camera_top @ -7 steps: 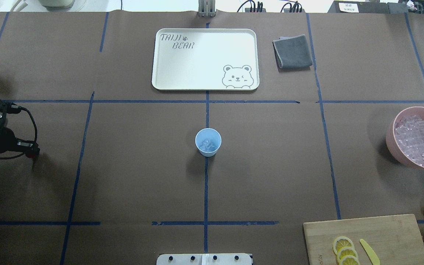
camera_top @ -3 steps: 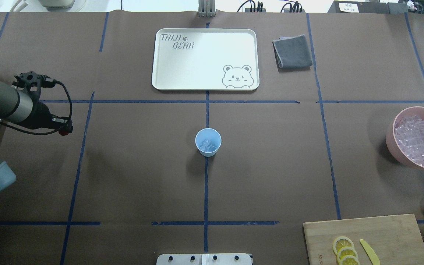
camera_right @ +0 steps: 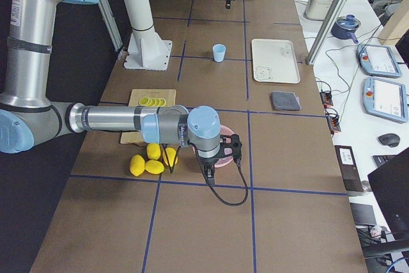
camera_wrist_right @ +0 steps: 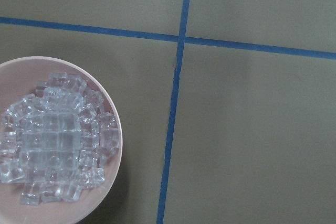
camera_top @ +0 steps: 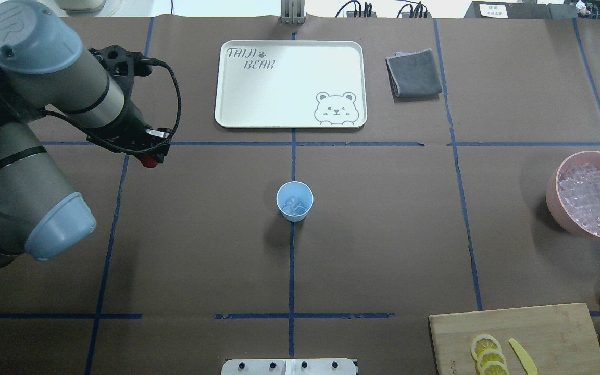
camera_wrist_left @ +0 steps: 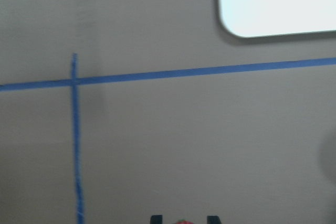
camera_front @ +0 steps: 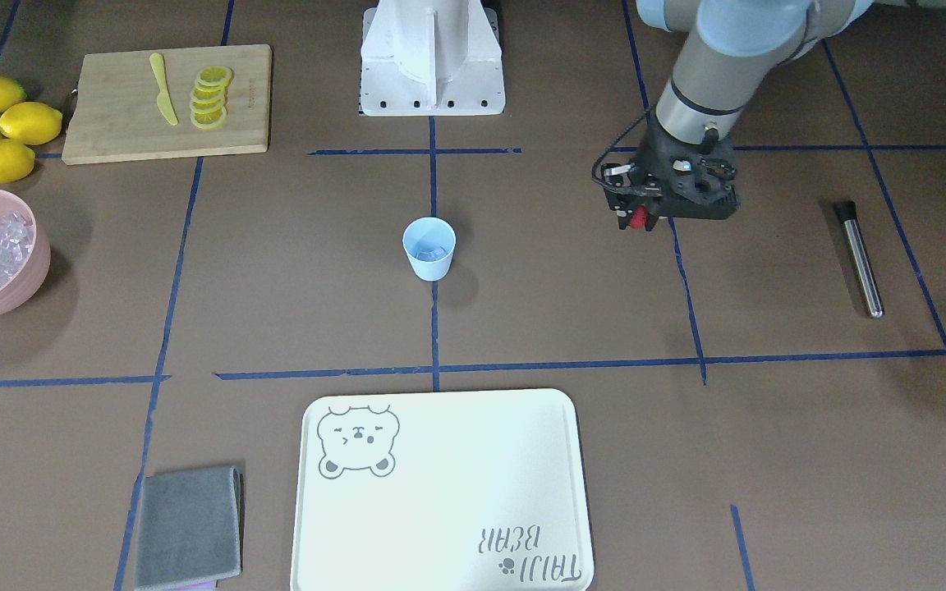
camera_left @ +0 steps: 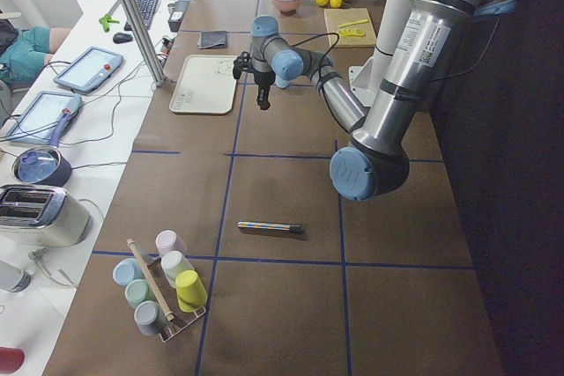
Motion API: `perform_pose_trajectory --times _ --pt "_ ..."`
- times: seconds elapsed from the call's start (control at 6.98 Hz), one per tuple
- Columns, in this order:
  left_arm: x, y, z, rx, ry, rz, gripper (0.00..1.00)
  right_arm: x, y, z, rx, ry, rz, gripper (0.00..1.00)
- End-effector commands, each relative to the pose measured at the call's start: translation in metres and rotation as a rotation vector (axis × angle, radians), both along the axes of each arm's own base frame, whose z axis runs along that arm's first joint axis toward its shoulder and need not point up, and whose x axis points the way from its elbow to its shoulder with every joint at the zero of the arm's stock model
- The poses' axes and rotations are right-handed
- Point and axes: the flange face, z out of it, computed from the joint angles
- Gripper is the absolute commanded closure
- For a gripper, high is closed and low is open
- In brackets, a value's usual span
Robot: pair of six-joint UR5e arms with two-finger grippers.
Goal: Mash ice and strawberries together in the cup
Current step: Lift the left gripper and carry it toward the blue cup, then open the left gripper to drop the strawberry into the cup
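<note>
Two-arm bench, mashing task. The cup (camera_top: pixel 295 201) stands upright on the centre tape line of the table (camera_top: pixel 201 234), between the tray (camera_top: pixel 289 83) and the robot's base, with a few pieces of ice (camera_top: pixel 294 205) inside it. The left gripper (camera_front: pixel 639 220) points down above a tape crossing, well to the cup's left and near the tray's corner. Its fingertips are closed on a small red thing, taken to be the strawberry (camera_top: pixel 149 160), which the left wrist view shows only at its bottom edge. The right gripper (camera_right: pixel 214 161) hangs beside the pink bowl (camera_top: pixel 555 198) heaped with more ice, at the table's right end. Whether its fingers are open or closed cannot be told. A metal muddler (camera_front: pixel 859 258) lies flat beyond the left arm. Lemons (camera_front: pixel 1 123), a board (camera_top: pixel 539 328) with lemon slices (camera_top: pixel 487 357) and a yellow knife (camera_top: pixel 523 355), and a folded grey cloth (camera_top: pixel 414 73) are also on the table.
</note>
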Motion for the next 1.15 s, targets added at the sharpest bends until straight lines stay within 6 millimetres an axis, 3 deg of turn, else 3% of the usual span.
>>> perform_pose_trajectory --times 0.0,0.14,0.29,0.43,0.57,0.86,1.0 --pt "0.067 0.012 -0.073 -0.058 0.03 -0.042 0.94 0.0 0.0 0.001 -0.001 0.0 0.0 0.01" --pt "0.12 0.014 -0.102 -0.076 0.008 -0.069 0.94 0.0 0.0 0.001 -0.001 0.0 0.0 0.01" --pt "0.155 0.014 -0.129 -0.091 -0.004 -0.092 0.93 0.0 0.0 0.001 -0.001 0.0 0.0 0.01" --pt "0.184 0.026 -0.145 -0.125 -0.009 -0.087 0.93 0.0 0.0 0.001 -0.001 0.0 0.0 0.01" --pt "0.203 0.027 -0.149 -0.107 0.006 -0.117 0.93 0.0 0.0 0.001 -0.001 0.0 0.0 0.01" --pt "0.209 0.025 -0.138 -0.102 0.002 -0.114 0.9 0.0 0.001 0.001 -0.003 0.0 0.0 0.01" --pt "0.209 0.026 -0.138 -0.094 0.002 -0.108 0.59 0.0 0.0 0.001 -0.003 0.001 0.0 0.01"
